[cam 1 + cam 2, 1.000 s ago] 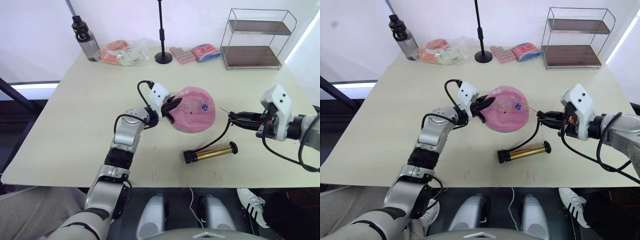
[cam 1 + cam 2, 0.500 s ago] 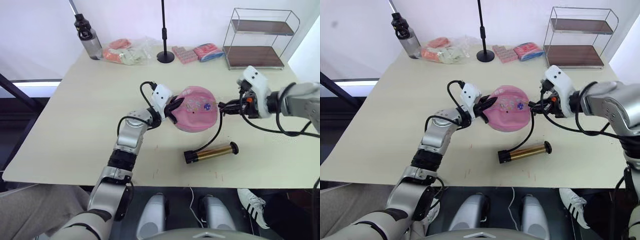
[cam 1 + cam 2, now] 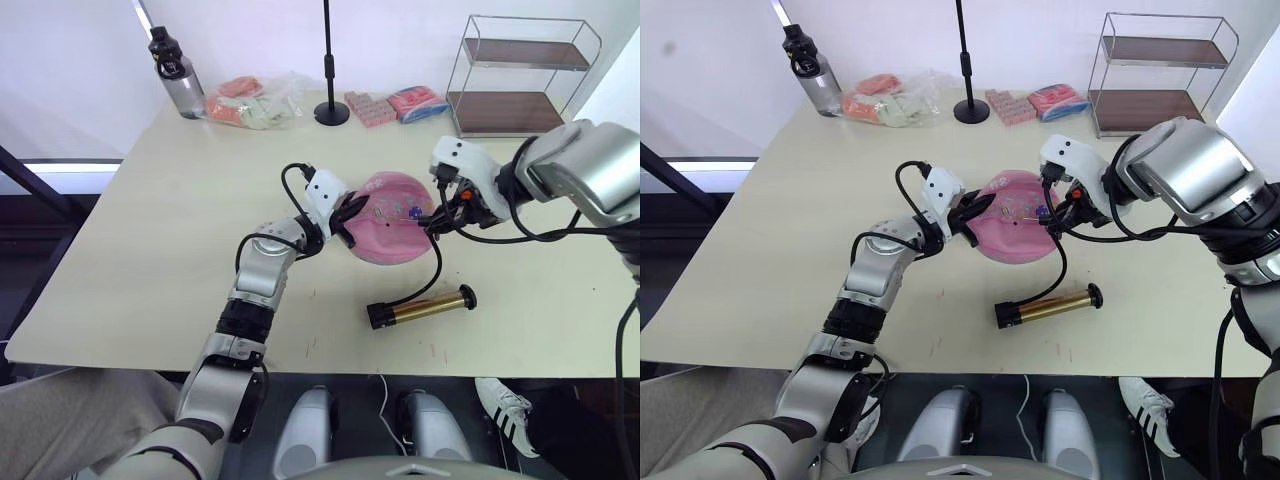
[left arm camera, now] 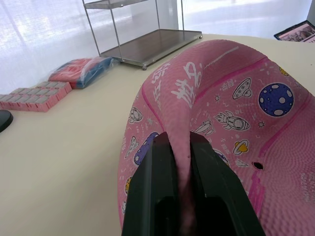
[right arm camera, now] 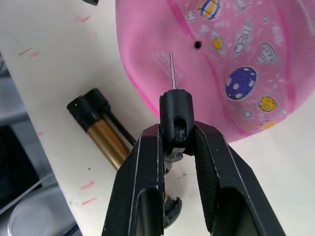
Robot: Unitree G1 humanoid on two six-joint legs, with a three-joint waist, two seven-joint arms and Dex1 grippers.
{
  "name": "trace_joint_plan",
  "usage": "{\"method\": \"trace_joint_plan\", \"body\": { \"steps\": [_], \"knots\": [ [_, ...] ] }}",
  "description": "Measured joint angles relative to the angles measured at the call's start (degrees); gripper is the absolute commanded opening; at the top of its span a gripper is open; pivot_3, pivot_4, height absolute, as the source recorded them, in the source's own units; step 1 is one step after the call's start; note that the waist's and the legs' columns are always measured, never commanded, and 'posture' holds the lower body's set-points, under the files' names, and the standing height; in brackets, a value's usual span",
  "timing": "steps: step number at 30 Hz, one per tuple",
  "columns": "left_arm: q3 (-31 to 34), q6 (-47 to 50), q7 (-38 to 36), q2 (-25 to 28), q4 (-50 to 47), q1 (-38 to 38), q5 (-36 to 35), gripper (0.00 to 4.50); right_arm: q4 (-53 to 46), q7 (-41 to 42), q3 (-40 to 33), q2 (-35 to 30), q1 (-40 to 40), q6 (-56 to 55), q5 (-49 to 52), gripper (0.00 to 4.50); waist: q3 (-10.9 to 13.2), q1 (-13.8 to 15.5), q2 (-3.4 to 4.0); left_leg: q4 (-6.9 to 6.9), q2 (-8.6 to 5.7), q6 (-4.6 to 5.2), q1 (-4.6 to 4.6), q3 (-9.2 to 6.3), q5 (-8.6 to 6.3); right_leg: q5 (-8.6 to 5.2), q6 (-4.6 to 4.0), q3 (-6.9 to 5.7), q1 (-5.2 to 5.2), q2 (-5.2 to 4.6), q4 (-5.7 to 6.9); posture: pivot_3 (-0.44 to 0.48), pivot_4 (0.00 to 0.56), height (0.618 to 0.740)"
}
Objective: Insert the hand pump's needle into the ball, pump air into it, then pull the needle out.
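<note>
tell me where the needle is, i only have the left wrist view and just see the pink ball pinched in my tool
Observer: The thin metal needle is outside the soft pink rubber ball. Its tip points at the skin beside the black valve dot, not into it.
Operator: what's holding it
Observer: The right tool is shut on the black hose end that carries the needle.
Operator: and the pump
Observer: The gold-bronze metal hand pump lies flat on the cream table, on the robot's side of the ball, with no tool on it.
</note>
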Motion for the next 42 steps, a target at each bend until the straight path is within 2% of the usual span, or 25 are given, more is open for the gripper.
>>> {"method": "trace_joint_plan", "body": {
  "steps": [5, 13, 25, 42],
  "knots": [
    [-0.2, -0.6, 0.1, 0.1, -0.1, 0.3, 0.2, 0.04, 3.5, 5.4, 7.1, 1.5, -5.4, 0.0, -4.0, 0.33, 0.0, -0.1, 0.02, 0.0, 0.0, 0.0, 0.01, -0.02, 0.0, 0.0, 0.0, -0.01, -0.01, 0.01, 0.02, 0.0, 0.15, 0.74],
    [-0.5, -0.8, 0.3, 0.3, -1.1, 1.0, 0.3, 0.04, 15.5, 10.9, 13.0, 10.0, -14.1, -2.1, -10.1, 0.33, 0.0, 0.0, 0.04, -0.01, -0.03, -0.01, -0.01, -0.02, 0.0, 0.0, 0.0, -0.03, -0.02, 0.0, 0.02, 0.0, 0.15, 0.74],
    [-0.5, -0.4, 0.8, 0.5, -1.4, 1.2, 0.4, 0.04, 21.7, 14.7, 15.8, 14.7, -14.4, -9.3, -20.3, 0.33, 0.0, -0.1, 0.05, -0.01, -0.05, -0.02, 0.0, -0.03, 0.01, 0.0, 0.0, -0.05, -0.02, 0.01, 0.06, 0.0, 0.15, 0.74],
    [-0.5, 0.9, 1.1, 0.6, -2.7, 1.6, 0.1, 0.04, 26.1, 16.1, 15.3, 18.2, -11.0, -12.4, -26.1, 0.33, 0.0, -0.1, 0.06, -0.01, -0.05, -0.02, 0.0, -0.02, 0.01, 0.0, 0.0, -0.05, -0.02, 0.01, 0.07, 0.0, 0.15, 0.74]
  ]
}}
